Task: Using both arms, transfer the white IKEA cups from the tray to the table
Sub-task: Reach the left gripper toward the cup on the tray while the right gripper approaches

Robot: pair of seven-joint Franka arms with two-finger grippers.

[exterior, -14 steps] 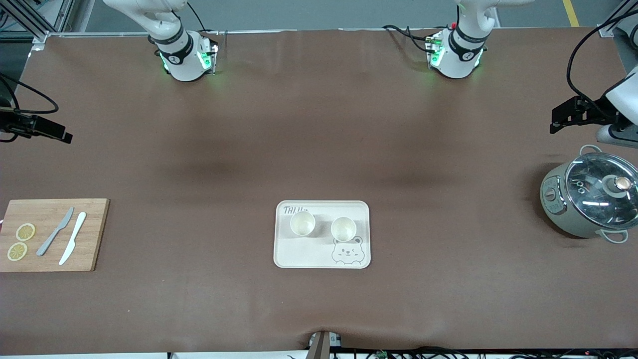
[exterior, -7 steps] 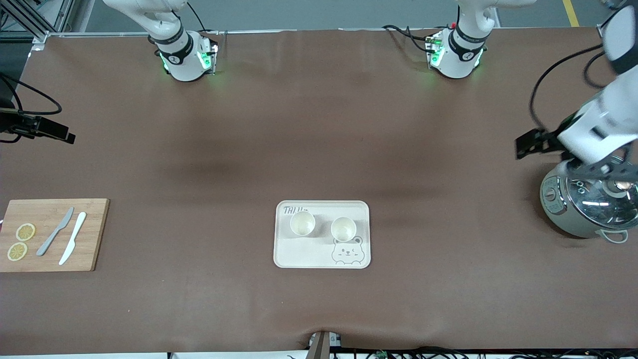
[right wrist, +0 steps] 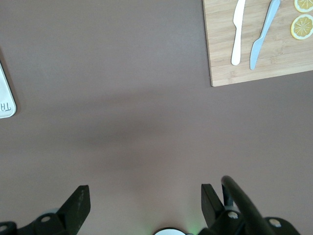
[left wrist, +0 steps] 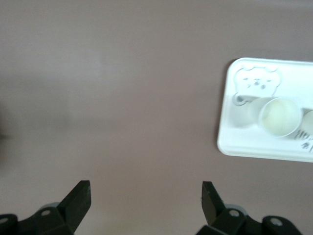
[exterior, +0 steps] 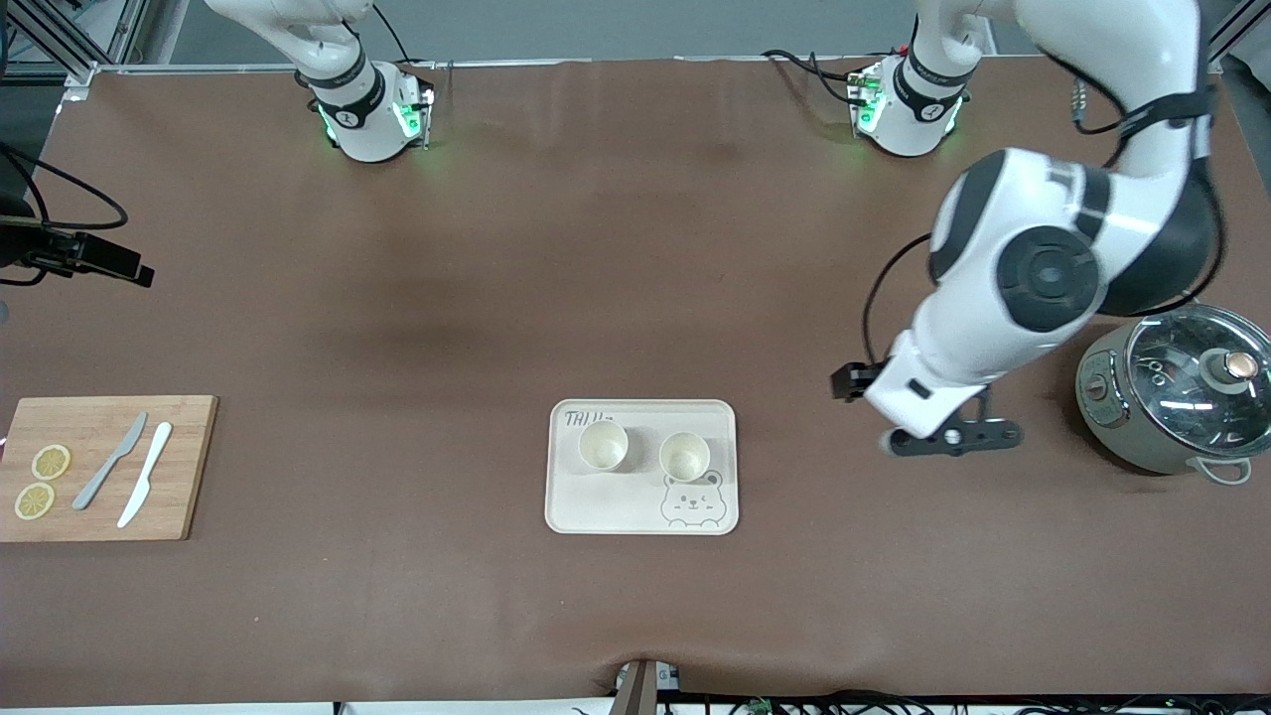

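Two white cups stand upright side by side in the cream bear tray near the middle of the table. In the left wrist view one cup shows whole in the tray. The other cup is cut by the picture's edge. My left gripper is open and empty over bare table between the tray and the pot. My right gripper is open and empty, high over bare table. Only a black part of it shows in the front view.
A wooden cutting board with two knives and lemon slices lies at the right arm's end. A grey pot with a glass lid stands at the left arm's end. The tray's corner shows in the right wrist view.
My left arm has swung in from the table's end by the pot toward the tray. The right arm and both cups have barely moved.
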